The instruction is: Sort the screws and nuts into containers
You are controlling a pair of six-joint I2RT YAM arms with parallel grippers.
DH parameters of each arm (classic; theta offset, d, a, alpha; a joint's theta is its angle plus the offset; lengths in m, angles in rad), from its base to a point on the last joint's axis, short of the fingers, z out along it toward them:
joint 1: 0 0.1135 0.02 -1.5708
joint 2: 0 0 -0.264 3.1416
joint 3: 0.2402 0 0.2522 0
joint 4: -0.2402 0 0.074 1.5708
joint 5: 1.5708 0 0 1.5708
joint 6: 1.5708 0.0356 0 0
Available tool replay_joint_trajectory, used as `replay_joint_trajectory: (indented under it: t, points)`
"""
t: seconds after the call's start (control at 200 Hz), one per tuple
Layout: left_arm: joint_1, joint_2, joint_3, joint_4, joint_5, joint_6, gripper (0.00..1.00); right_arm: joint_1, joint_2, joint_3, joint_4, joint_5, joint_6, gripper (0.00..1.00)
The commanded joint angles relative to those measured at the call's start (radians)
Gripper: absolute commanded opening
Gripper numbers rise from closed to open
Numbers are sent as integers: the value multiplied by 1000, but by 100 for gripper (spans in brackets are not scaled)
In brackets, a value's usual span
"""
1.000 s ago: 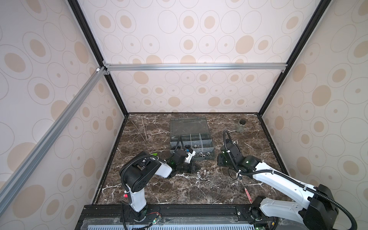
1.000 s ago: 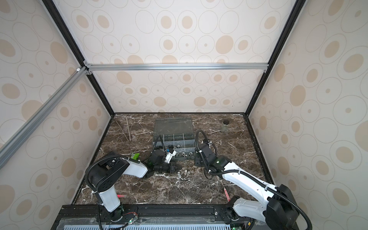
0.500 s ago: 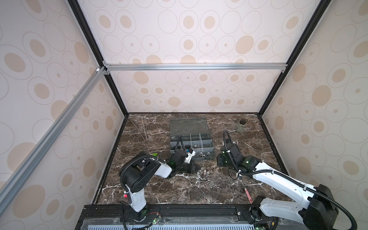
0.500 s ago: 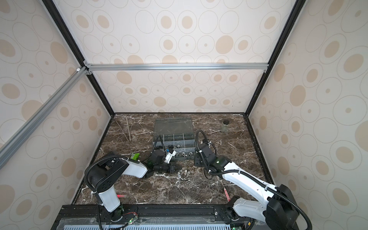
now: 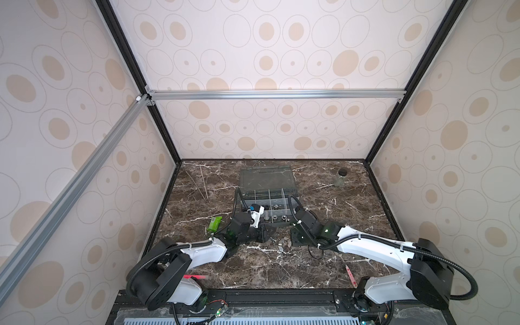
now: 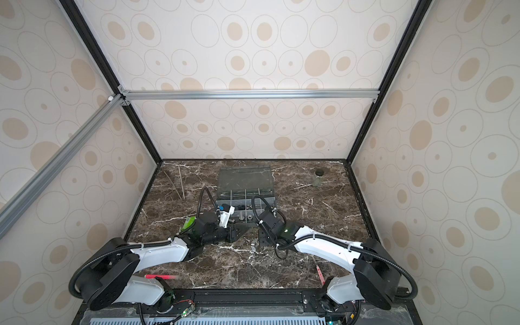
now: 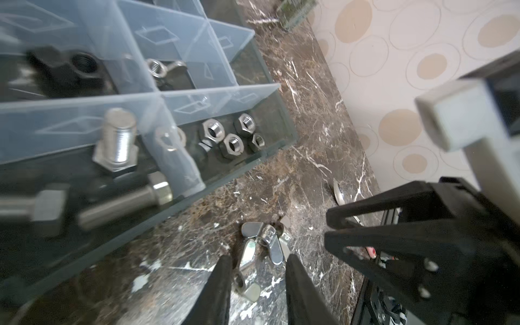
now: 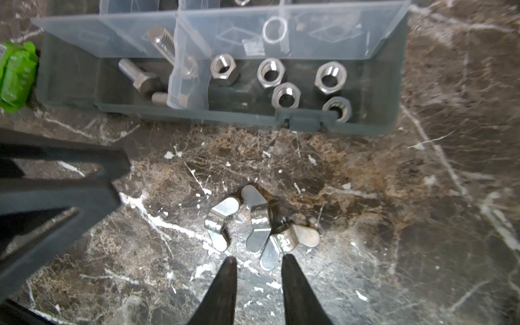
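The grey organizer box (image 5: 292, 194) stands open mid-table in both top views, its containers holding several hex nuts (image 8: 281, 81) (image 7: 230, 135) and screws (image 8: 140, 76) (image 7: 118, 143). Three silver wing nuts (image 8: 257, 222) (image 5: 282, 245) lie on the marble in front of it. My left gripper (image 7: 257, 260) (image 5: 267, 233) is open low over them. Nothing is between its fingers. My right gripper (image 8: 259, 260) (image 5: 295, 239) is open and empty, its tips just short of the wing nuts, facing the left gripper.
A green packet (image 5: 214, 223) lies left of the box. Thin wooden sticks (image 5: 202, 183) rest at the back left and a small glass jar (image 5: 340, 178) at the back right. A pink pen (image 5: 194, 277) and a red stick (image 5: 349, 274) lie near the front edge.
My left gripper's jaws have spread apart over the wing nuts. Both arms have shifted clearly to the left.
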Motion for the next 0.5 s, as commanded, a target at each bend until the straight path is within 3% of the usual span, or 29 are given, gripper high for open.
replay_joint_trajectory:
  t: [0.0, 0.215, 0.495]
  points:
    - [40, -105, -29, -105, -93, 0, 35, 37, 58, 36, 23, 4, 50, 31]
    - [113, -289, -68, -239, -162, 48, 38, 84, 176, 80, 67, -15, 79, 32]
    - [164, -383, -95, -288, -168, 62, 39, 92, 278, 120, 86, -25, 98, 32]
